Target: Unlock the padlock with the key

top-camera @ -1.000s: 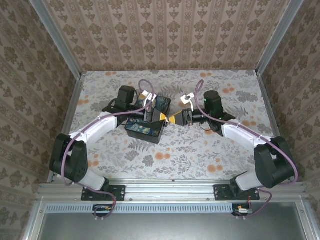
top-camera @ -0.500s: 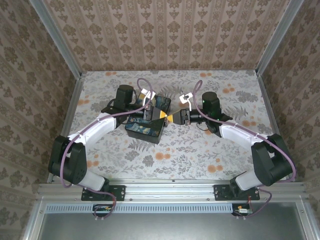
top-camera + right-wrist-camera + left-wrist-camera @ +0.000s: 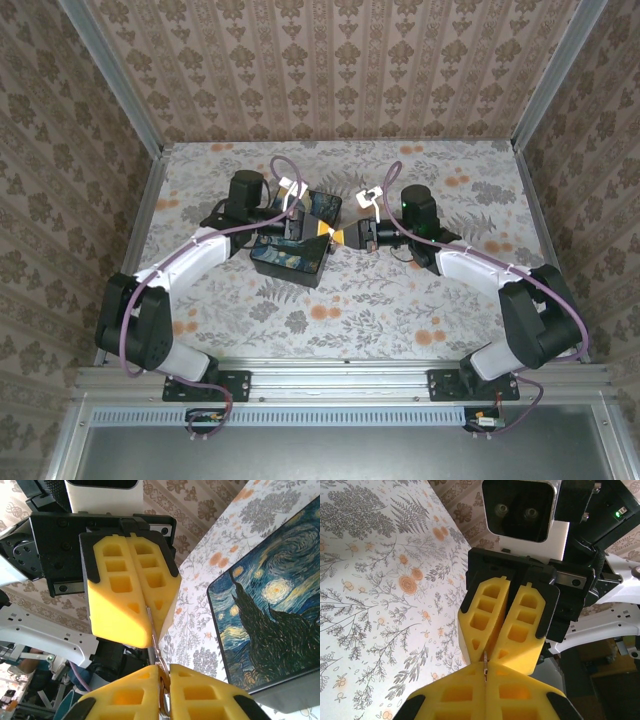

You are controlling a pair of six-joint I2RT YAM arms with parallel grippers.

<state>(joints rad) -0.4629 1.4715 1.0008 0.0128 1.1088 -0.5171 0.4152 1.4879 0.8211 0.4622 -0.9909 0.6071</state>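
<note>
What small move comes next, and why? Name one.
Probably ease the left hand open slightly, leaving the right hand shut. Both hands pinch the same thin metal piece, likely the key, tip to tip near the painted box, so neither can pull away without dragging the other.

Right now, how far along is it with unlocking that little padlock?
Done: one piece, likely the key, is off the table, held between both hands by the painted box. In hand: the left end effector pinches a thin metal sliver; the right end effector is shut on a brassy bit of it. Still to do: no opened lock visible yet.
</note>
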